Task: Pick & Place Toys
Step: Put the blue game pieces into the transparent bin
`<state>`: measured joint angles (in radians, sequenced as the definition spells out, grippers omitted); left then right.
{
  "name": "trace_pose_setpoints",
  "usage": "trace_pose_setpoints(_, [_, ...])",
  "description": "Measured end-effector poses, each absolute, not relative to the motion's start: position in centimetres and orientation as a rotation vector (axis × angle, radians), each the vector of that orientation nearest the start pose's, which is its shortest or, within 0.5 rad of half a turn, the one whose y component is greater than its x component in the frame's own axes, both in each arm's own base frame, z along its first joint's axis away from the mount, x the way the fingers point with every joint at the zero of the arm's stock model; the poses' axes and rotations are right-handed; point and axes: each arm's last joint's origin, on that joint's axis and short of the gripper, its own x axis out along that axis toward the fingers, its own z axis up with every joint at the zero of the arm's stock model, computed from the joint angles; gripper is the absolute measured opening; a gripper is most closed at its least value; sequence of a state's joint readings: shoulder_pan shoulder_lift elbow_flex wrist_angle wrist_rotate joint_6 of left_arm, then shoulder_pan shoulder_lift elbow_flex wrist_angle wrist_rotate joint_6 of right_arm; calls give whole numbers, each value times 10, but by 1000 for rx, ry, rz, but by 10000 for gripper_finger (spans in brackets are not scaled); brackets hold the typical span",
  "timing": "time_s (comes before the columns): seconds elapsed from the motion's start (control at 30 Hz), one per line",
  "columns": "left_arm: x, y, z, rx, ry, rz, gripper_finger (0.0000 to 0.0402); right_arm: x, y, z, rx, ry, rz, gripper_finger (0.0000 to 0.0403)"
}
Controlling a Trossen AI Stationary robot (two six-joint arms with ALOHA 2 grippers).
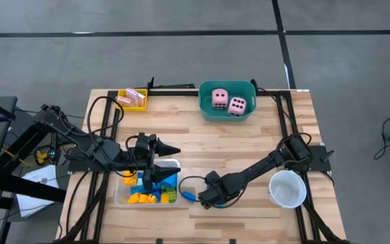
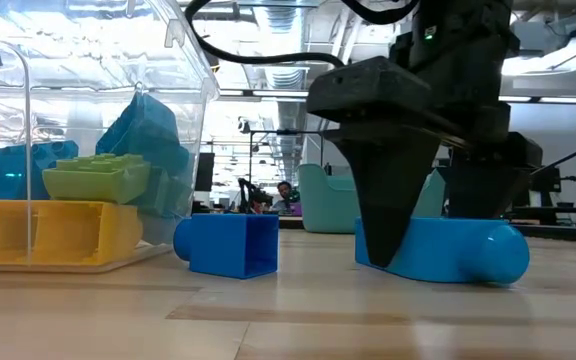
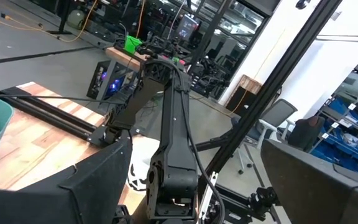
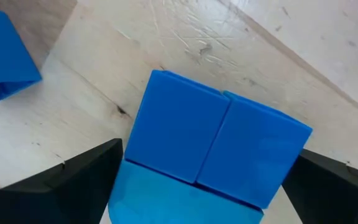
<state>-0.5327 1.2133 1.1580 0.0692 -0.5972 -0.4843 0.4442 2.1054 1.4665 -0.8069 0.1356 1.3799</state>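
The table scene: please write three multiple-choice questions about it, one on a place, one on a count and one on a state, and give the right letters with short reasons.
1. Where do the two pink dice lie?
A. in the teal tub
B. in the white cup
C. on the bare table

2. How many blue blocks lie on the table outside the clear tray, as the low view shows?
A. none
B. two
C. five

3. How does the right hand stand?
A. shut, with nothing in it
B. open, a finger on each side of the long blue block
C. lifted high above the table

Answers:
1. A: the high view shows both dice inside the tub at the far edge.
2. B: the small blue block and the long one lie on the wood beside the tray.
3. B: the right wrist view shows the dark fingers apart, the block between them.
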Motion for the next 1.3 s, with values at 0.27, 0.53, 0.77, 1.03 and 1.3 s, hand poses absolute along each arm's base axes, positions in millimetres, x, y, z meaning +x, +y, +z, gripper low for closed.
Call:
trace_pose_setpoints(0.27, [238, -123, 398, -491, -20, 32, 355, 362, 171, 137, 742, 1232, -710, 400])
trace_pose_setpoints(0.53, [238, -123, 398, -491, -20, 32, 355, 363, 172, 137, 737, 1218, -700, 375])
trace_pose_setpoints(0.77, [238, -123, 398, -492, -20, 32, 355, 363, 172, 137, 742, 1210, -708, 339])
trace_pose_setpoints(1.03, [238, -123, 398, -494, -20, 31, 355, 364, 171, 137, 718, 1201, -695, 299])
trace_pose_setpoints(1.3, [239, -123, 398, -494, -19, 31, 355, 357, 174, 170, 708, 1083, -672, 301])
